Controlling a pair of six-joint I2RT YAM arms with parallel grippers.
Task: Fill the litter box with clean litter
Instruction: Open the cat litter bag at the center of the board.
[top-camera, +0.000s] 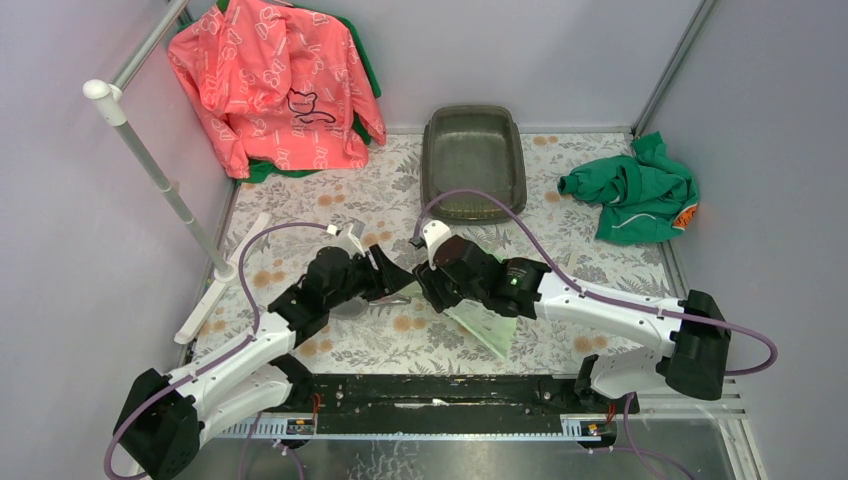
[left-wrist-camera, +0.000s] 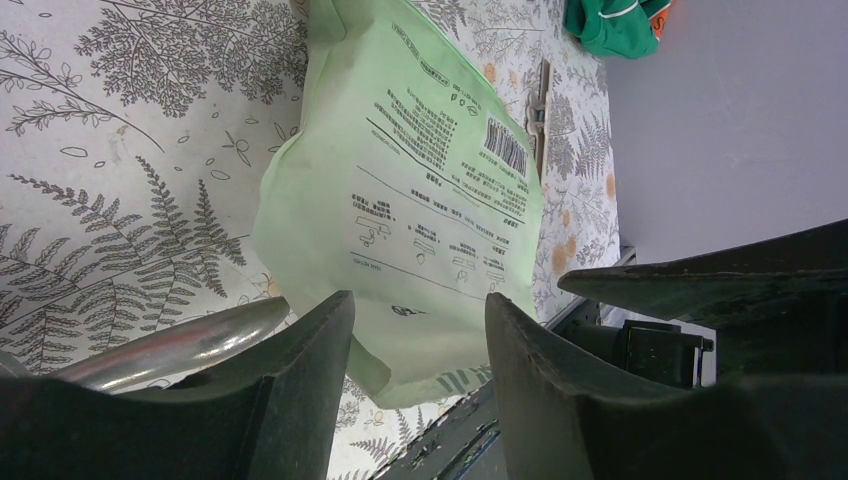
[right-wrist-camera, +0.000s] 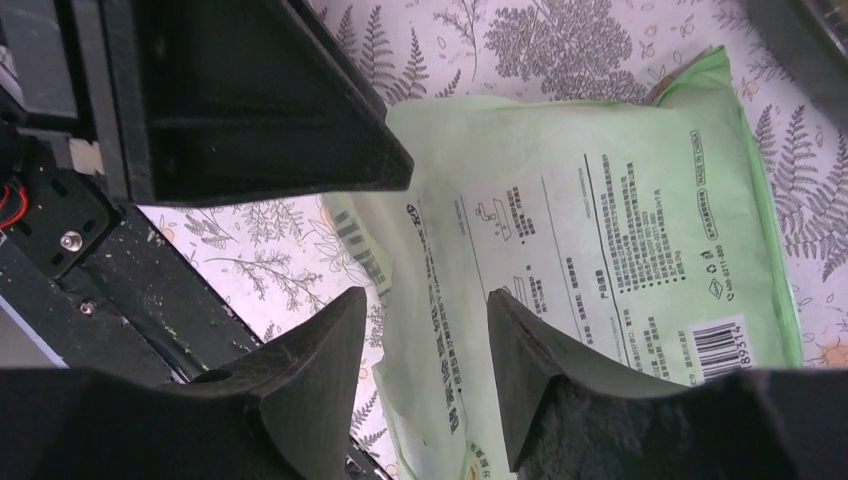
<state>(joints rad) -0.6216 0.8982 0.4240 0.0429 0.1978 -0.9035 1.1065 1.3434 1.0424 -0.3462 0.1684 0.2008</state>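
A cloth (top-camera: 385, 195) printed with grey ferns and small orange blossoms covers the table, and plain lilac-grey walls (top-camera: 560, 50) close it in at the back and on both sides. A white pole (top-camera: 150, 160) slants up on the left. A coral-pink garment (top-camera: 275, 80) hangs in the far left corner, with a strip of green showing beneath it, and a crumpled green garment (top-camera: 635, 190) lies on the far right of the cloth.

The litter box (top-camera: 472, 160) sits at the far middle of the table against the back wall, with its long side running away from the arms. It is well apart from both grippers, which meet over the near middle.

A light green printed bag (top-camera: 490, 330) lies flat on the cloth there (barcode and small black text face up). The left gripper (left-wrist-camera: 415, 300) hangs just over the bag with its jaws apart and nothing clamped between them, so the bag shows through the gap. A shiny metal piece (left-wrist-camera: 170, 345) lies on the cloth beside its left finger, though what it is cannot be told. The right gripper (right-wrist-camera: 425, 295) hangs over the same bag from the other side, and its jaws are likewise parted and grip nothing.
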